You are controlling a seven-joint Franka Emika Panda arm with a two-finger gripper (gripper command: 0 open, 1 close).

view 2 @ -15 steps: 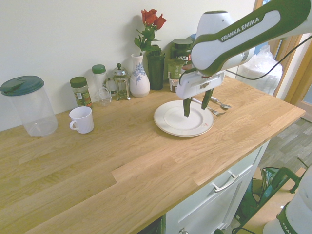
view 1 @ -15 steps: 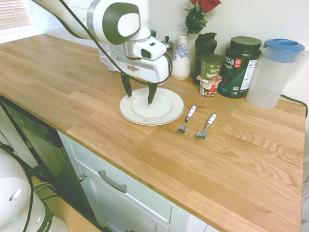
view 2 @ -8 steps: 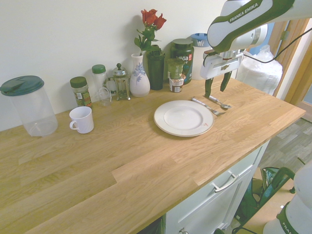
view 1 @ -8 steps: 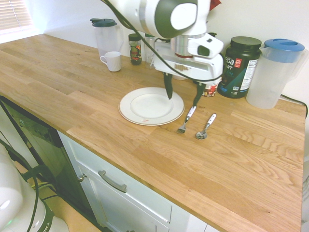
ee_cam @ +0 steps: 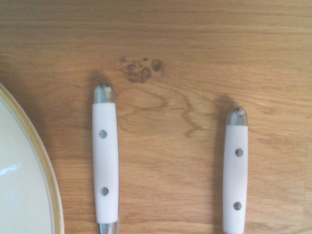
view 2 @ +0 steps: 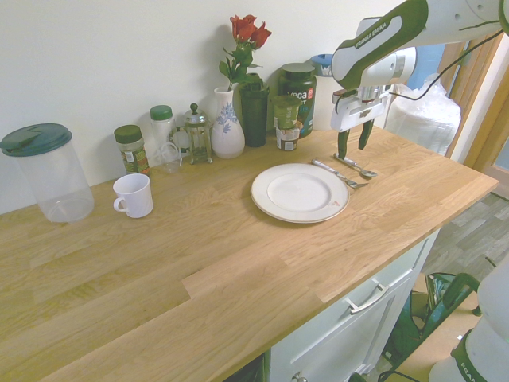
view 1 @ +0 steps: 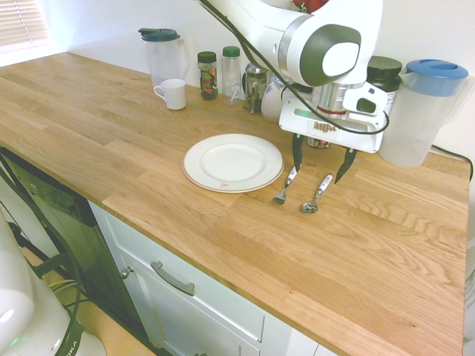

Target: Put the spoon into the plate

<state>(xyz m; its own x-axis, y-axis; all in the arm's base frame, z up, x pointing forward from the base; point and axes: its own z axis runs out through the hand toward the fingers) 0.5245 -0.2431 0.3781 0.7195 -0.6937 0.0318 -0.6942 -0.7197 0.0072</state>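
Observation:
The spoon [view 1: 315, 195] lies flat on the wooden counter, to the right of the white-handled fork [view 1: 286, 187]. The round white plate [view 1: 197, 167] sits left of both and holds nothing. My gripper [view 1: 320, 165] hangs open just above the two handles, one finger near the fork's handle and the other beyond the spoon's, gripping nothing. The second exterior view has the gripper [view 2: 353, 148] above the spoon [view 2: 359, 167], behind the plate [view 2: 274, 208]. In the wrist view the spoon's handle [ee_cam: 235, 175] and the fork's handle [ee_cam: 105, 168] lie side by side next to the plate's rim [ee_cam: 44, 165].
Along the back wall stand a blue-lidded pitcher [view 1: 423, 111], a black tub [view 1: 369, 104], small jars, a vase with roses [view 2: 228, 127], a white mug [view 1: 174, 93] and a dark-lidded pitcher [view 1: 162, 55]. The counter's front edge runs below the plate.
The arm has swung from over the plate to over the fork and spoon handles, staying open. The plate, fork and spoon have not moved.

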